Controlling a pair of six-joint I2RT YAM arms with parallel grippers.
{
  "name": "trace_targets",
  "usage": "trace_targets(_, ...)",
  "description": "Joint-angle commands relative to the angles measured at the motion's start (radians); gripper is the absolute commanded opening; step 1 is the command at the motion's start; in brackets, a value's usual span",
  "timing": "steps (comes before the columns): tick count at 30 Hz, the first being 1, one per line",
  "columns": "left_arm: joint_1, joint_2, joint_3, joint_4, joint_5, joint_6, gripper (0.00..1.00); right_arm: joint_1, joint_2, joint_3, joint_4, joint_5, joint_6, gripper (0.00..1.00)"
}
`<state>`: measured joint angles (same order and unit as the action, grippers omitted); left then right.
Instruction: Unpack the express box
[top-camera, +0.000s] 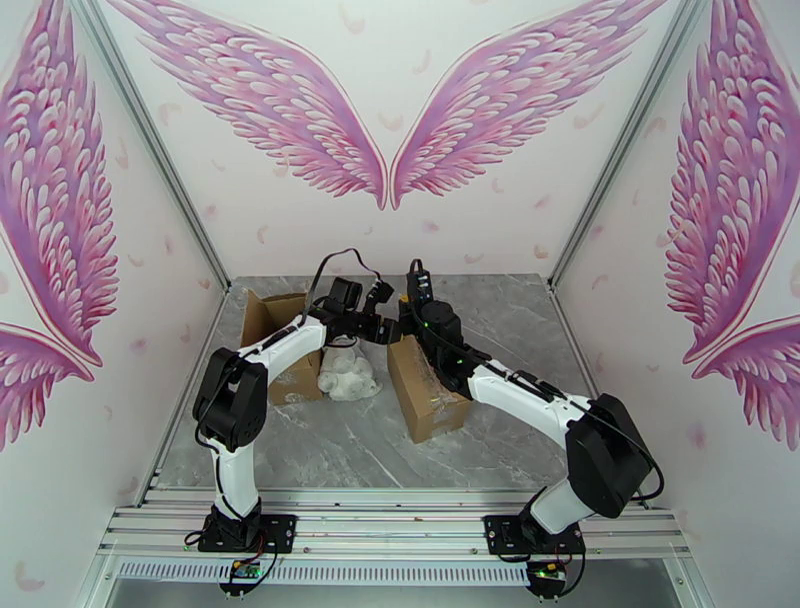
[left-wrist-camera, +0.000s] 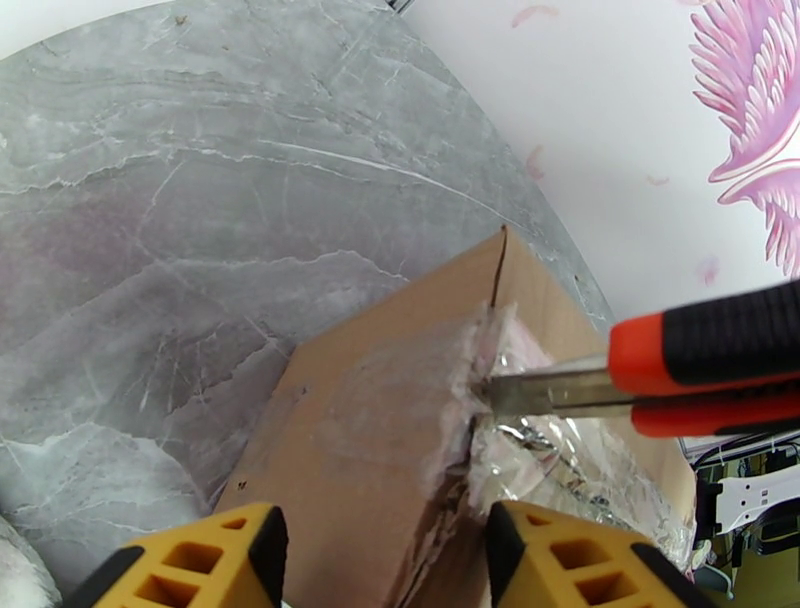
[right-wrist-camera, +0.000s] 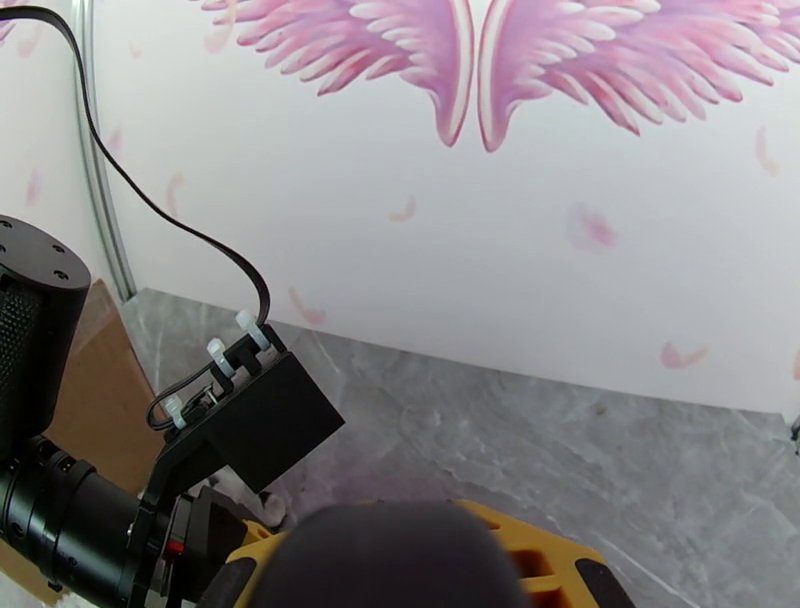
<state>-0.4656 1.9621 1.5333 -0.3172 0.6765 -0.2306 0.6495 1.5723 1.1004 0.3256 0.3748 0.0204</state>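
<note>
The express box, brown cardboard, stands at the table's middle. In the left wrist view its taped top seam is torn and ragged, with clear wrap showing inside. A utility knife with a red and black handle reaches in from the right, its blade in the seam. My right gripper is shut on the knife's dark handle. My left gripper hovers just over the box's far end, its yellow fingers spread apart with nothing between them. Both grippers meet above the box's far end.
A second, opened cardboard box stands at the back left, with a white bundle of packing beside it. The left arm's wrist camera and cable sit close to my right gripper. Walls close in the table's back and sides.
</note>
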Motion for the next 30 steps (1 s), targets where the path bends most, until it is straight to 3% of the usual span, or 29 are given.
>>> trace_targets(1, 0.001, 0.023, 0.006, 0.040, 0.014, -0.014, 0.61, 0.010, 0.016, 0.015, 0.004, -0.001, -0.014, 0.06)
trace_targets(9, -0.001, 0.045, -0.010, 0.090, 0.015, -0.057, 0.61, 0.028, -0.001, 0.003, -0.039, 0.015, 0.000, 0.05)
trace_targets(17, 0.003, 0.068, -0.049, 0.101, -0.011, -0.085, 0.56, 0.045, -0.030, -0.008, -0.072, 0.082, -0.023, 0.05)
trace_targets(30, 0.001, 0.059, -0.077, 0.091, -0.010, -0.085, 0.52, 0.042, -0.032, -0.008, 0.034, 0.070, -0.112, 0.04)
